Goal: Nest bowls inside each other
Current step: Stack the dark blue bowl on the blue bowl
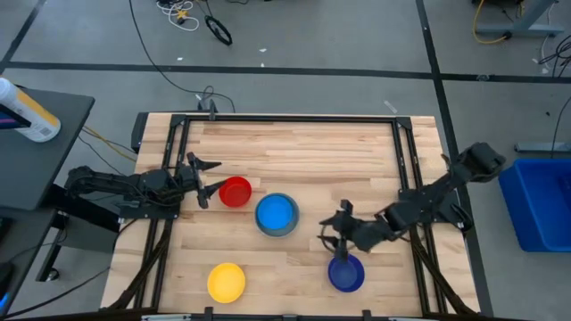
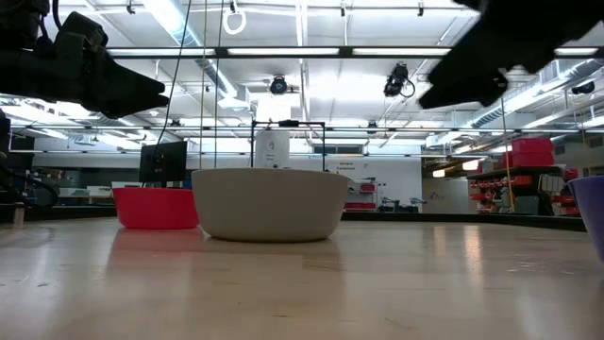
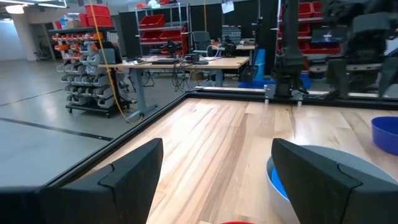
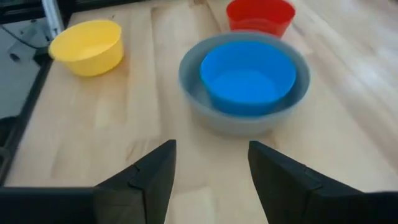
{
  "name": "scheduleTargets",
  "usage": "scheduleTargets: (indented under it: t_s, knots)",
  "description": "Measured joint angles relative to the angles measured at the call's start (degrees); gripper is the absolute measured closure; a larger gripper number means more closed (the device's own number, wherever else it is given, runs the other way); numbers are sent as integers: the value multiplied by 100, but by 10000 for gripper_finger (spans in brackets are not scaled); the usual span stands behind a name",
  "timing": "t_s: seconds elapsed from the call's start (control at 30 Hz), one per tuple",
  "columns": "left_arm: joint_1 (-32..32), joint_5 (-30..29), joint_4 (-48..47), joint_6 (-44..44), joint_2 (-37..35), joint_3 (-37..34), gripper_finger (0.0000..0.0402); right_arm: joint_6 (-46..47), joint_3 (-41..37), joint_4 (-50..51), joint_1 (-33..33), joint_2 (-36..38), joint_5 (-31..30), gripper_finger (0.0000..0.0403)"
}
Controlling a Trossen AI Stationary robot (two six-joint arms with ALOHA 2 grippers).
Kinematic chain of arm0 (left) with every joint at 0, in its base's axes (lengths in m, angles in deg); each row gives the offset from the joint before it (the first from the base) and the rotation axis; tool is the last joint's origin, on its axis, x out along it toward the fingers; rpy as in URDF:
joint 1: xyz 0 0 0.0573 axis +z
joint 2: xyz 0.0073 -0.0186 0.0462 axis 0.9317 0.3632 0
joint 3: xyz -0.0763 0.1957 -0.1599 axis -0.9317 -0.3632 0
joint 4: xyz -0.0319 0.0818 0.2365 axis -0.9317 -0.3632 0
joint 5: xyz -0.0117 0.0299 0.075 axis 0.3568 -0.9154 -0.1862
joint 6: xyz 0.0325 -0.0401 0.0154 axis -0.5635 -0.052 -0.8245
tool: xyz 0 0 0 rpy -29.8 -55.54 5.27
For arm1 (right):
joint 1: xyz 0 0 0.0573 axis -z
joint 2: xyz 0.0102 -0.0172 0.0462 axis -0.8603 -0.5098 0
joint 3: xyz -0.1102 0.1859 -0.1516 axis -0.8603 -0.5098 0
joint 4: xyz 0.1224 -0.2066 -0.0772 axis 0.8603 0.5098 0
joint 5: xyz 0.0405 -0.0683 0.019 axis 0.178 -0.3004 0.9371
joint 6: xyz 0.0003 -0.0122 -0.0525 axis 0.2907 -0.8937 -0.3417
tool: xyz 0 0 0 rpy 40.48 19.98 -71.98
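A light blue bowl (image 4: 247, 74) sits nested in the grey bowl (image 1: 277, 215) at mid-table. The red bowl (image 1: 235, 191) rests on its base just left of them. The yellow bowl (image 1: 226, 282) and the dark blue bowl (image 1: 346, 273) rest on the wood near the front edge. My right gripper (image 1: 328, 234) hovers open between the dark blue bowl and the grey bowl, pointing at the grey one, nothing between its fingers. My left gripper (image 1: 202, 181) stays open and level just left of the red bowl, apart from it.
A dark metal frame (image 1: 285, 118) borders the wooden table top (image 1: 303, 152). Bare wood lies across the far half and between the yellow and dark blue bowls. A blue bin (image 1: 540, 201) stands off the table's right side.
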Motion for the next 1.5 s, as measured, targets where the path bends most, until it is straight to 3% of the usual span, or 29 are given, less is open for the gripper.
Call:
scheduleTargets:
  t_s: [0.23,0.83,1.07,1.5]
  knots:
    - [0,-39,2,-13,0,0,94,866,-7,269,-686,47,-175,173]
    - [0,-82,2,-13,0,0,94,2961,-7,1293,-1605,47,43,145]
    - [0,-82,4,9,1,0,94,3298,-7,1494,-1716,47,283,148]
    - [0,-79,4,11,1,0,94,3432,-4,1896,-1714,47,185,147]
